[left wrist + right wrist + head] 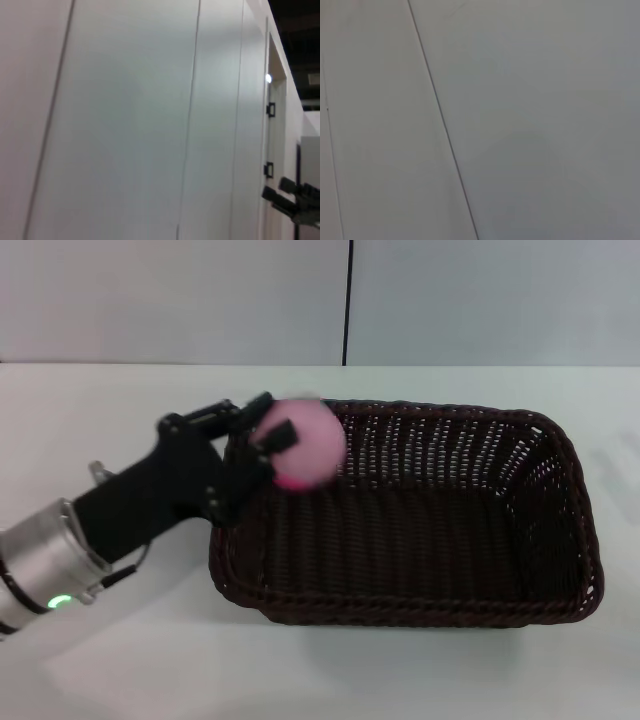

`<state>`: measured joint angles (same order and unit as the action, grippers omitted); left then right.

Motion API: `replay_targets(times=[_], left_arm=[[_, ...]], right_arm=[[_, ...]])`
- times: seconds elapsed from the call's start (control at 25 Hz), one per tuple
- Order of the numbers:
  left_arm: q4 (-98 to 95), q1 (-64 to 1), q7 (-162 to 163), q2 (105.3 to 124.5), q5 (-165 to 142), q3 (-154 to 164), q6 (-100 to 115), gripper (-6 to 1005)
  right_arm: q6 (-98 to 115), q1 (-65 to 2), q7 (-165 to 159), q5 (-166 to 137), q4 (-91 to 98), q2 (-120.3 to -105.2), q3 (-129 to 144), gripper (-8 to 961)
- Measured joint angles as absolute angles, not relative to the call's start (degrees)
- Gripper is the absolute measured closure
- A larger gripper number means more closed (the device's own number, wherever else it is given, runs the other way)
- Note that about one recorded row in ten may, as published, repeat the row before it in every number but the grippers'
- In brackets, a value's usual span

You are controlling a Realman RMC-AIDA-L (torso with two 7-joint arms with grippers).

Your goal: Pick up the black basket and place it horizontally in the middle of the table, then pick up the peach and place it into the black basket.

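Note:
The black basket (pixel 420 520), dark woven wicker, lies lengthwise across the middle of the white table (pixel 100 660) in the head view. My left gripper (pixel 268 445) is shut on the pink peach (pixel 305 445) and holds it in the air over the basket's left end, just inside the rim. The peach is blurred. My right gripper is out of view. The left wrist view shows wall panels, a door frame, some dark ceiling and a bit of a black gripper part (pixel 292 200). The right wrist view shows only a pale wall.
A pale wall with a dark vertical seam (pixel 349 300) stands behind the table. The basket's right end (pixel 585 530) lies near the right edge of the head view. White tabletop shows in front of and left of the basket.

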<state>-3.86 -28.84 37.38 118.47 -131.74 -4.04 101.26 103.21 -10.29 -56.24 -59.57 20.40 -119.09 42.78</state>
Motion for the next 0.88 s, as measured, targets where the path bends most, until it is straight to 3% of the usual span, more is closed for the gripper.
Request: replay_targets(times=[0.16, 0.4, 0.6, 0.8, 0.88], left_arm=[[-2.53, -29.28, 36.49, 118.54, -131.77, -1.06, 98.78, 768], [-2.05, -29.1, 35.81, 118.56, -131.65, -0.04, 97.54, 494], [-4.72, -23.7, 31.05, 118.15, -127.19, -9.55, 96.82, 292], [-4.44, -18.51, 22.81, 118.25, -123.48, -22.53, 95.41, 181], [-3.68, -16.91, 20.43, 118.38, -122.63, -28.13, 95.12, 181]], right_arm=[[103.35, -10.13, -56.21, -59.54, 19.79, -119.1, 42.69, 396], [102.66, -10.15, -54.97, -59.54, 17.83, -119.1, 40.94, 396], [102.33, -10.54, -48.8, -59.54, 11.48, -119.14, 32.99, 396], [101.95, -11.35, -33.35, -59.53, -1.64, -119.26, 17.99, 396], [101.9, -11.77, -23.73, -59.53, -8.26, -119.44, 11.18, 396]])
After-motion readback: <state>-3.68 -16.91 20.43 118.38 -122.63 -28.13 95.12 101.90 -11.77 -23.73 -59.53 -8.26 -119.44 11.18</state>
